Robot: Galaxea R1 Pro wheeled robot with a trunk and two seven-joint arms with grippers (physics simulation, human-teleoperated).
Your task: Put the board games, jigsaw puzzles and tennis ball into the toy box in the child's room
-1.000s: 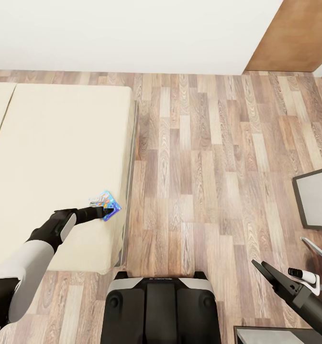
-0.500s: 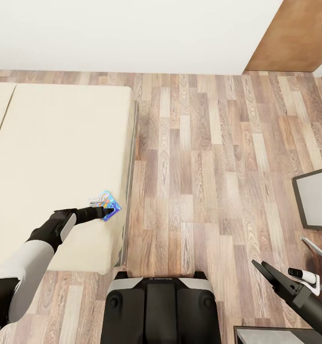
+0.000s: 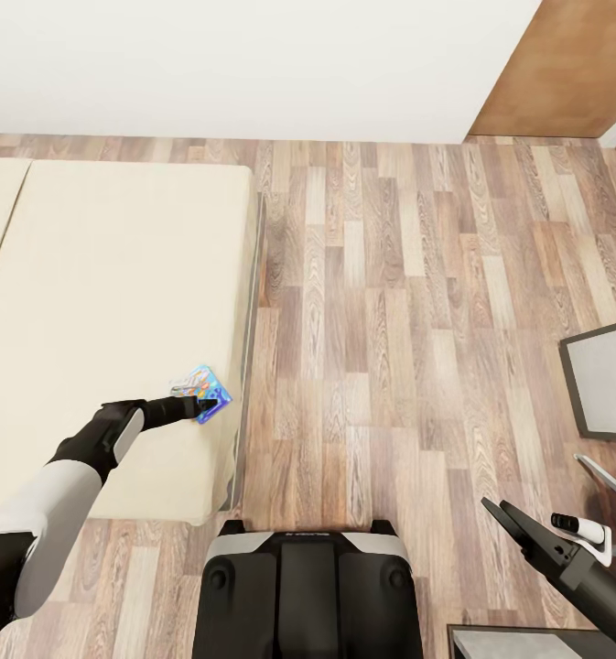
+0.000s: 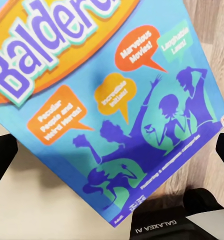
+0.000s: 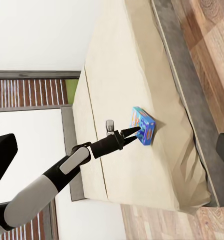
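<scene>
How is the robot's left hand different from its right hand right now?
The left hand reaches out over the bed, right at the small blue board game near the bed's edge; the right hand hangs over the wood floor, with nothing in it. The left hand's fingers sit either side of the game box; the right hand's fingers are spread open. Both are dark, on white-and-black arms.
</scene>
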